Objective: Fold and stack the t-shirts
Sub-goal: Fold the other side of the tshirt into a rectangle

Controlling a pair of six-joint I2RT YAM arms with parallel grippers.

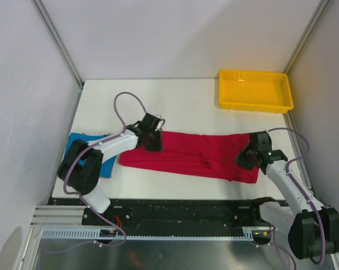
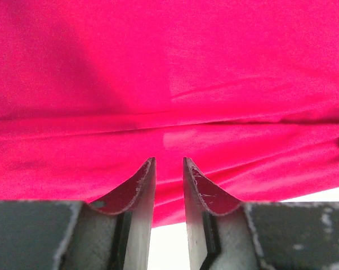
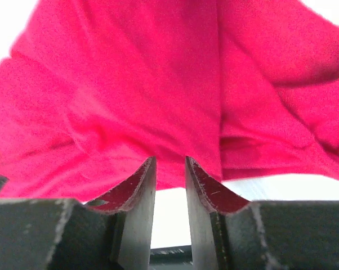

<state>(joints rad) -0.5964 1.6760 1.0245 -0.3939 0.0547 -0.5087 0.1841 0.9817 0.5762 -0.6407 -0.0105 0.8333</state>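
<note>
The crimson red t-shirt [image 1: 195, 153] lies in a long folded strip across the middle of the table. It fills the left wrist view [image 2: 169, 84] and, more rumpled, the right wrist view [image 3: 158, 95]. My left gripper [image 1: 152, 138] is over the strip's left part. Its jaws [image 2: 169, 161] are a narrow gap apart, the tips at the cloth and nothing pinched between them. My right gripper [image 1: 246, 157] is at the strip's right end, also narrowly open [image 3: 170, 160] with its tips above the cloth. The blue t-shirt [image 1: 107, 163] lies at the table's left edge, mostly hidden under my left arm.
A yellow plastic tray [image 1: 254, 105] sits at the back right corner. Bare white tabletop [image 1: 181, 107] lies behind the red shirt. Grey walls close in the table on the left, back and right.
</note>
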